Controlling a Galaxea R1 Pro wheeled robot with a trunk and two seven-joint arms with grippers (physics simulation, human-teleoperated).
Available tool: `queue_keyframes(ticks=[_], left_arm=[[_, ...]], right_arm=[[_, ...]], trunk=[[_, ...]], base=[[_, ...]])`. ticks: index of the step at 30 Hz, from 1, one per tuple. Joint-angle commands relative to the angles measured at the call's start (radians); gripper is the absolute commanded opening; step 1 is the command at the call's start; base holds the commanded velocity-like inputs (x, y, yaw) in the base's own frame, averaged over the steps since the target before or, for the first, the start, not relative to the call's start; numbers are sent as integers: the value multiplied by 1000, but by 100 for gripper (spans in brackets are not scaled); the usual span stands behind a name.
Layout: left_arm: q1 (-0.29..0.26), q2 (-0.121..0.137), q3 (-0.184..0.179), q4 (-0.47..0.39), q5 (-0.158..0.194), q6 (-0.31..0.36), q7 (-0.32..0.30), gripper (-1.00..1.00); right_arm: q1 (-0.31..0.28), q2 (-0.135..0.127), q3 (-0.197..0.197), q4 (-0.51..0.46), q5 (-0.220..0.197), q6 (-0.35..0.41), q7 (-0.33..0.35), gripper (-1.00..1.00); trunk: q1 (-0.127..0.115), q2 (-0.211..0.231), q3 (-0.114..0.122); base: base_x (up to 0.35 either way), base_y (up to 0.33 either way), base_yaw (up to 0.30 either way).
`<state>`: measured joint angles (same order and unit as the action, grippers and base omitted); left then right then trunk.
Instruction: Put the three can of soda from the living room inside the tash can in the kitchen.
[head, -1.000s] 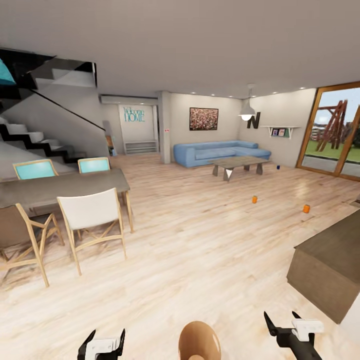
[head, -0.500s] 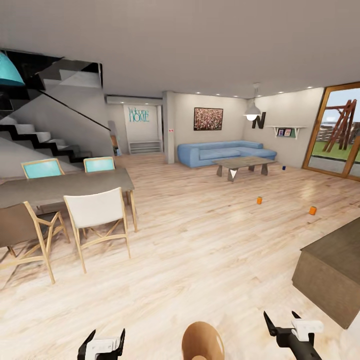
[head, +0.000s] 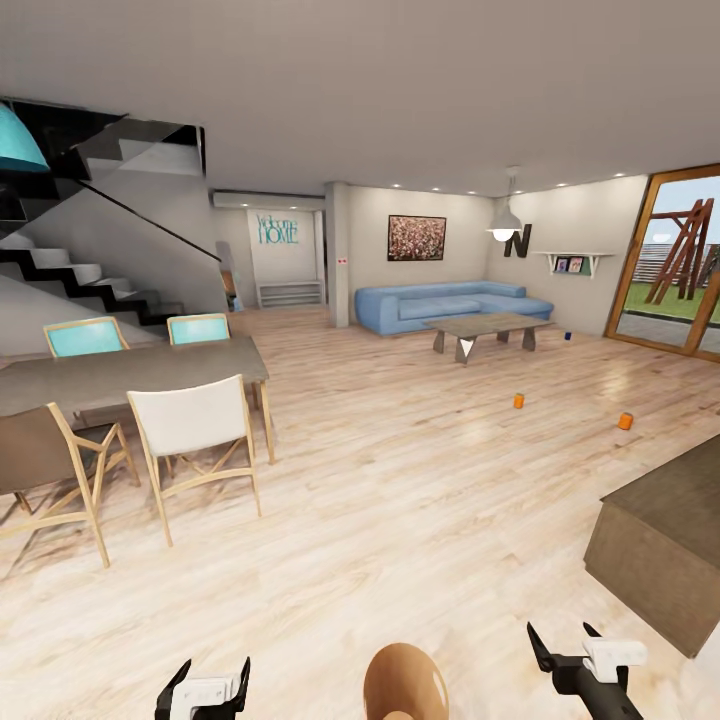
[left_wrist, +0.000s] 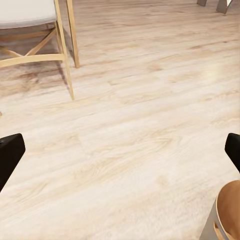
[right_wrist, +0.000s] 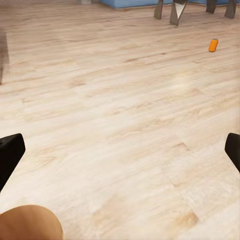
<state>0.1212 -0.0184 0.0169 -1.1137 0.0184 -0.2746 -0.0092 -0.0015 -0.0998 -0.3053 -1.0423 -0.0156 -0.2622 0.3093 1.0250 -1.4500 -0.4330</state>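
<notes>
While the robot stands well back in the open room, two orange cans are seen upright on the pale wood floor, one (head: 519, 401) nearer the coffee table (head: 480, 326) and the other (head: 625, 421) further to the right, well apart from each other. A small dark blue can (head: 567, 337) is seen on the floor beyond the coffee table, near the sofa (head: 440, 303); it is too small for detail to be made out. One orange can (right_wrist: 213, 45) is also caught in the right wrist view, far ahead of the fingers.

The bin (head: 404, 683) is carried low in front of the trunk, between the two arms, its tan inside showing.

The left gripper (head: 205, 685) and the right gripper (head: 562, 650) are both held with fingers spread wide, nothing between them.

The cans are judged to be light, stiff but thin-walled, and smooth enough to slip or to tip when nudged. Each would best be taken around the middle of the body, with the fingers closed across the round side and only moderate squeeze applied, so that dents are avoided.
</notes>
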Motion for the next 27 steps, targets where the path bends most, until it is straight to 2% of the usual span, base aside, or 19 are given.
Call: queue_keyframes(ticks=[1, 19, 27], left_arm=[[0, 0, 0, 0, 0, 0, 0, 100], [0, 0, 1, 0, 0, 1, 0, 100], [0, 0, 1, 0, 0, 1, 0, 100]], right_arm=[[0, 0, 0, 0, 1, 2, 0, 100], [0, 0, 5, -8, 7, 8, 14, 100], [0, 25, 2, -8, 6, 8, 2, 100]], trunk=[[0, 0, 0], [0, 0, 0], [0, 0, 0]], base=[[0, 0, 0], [0, 0, 0], [0, 0, 2]])
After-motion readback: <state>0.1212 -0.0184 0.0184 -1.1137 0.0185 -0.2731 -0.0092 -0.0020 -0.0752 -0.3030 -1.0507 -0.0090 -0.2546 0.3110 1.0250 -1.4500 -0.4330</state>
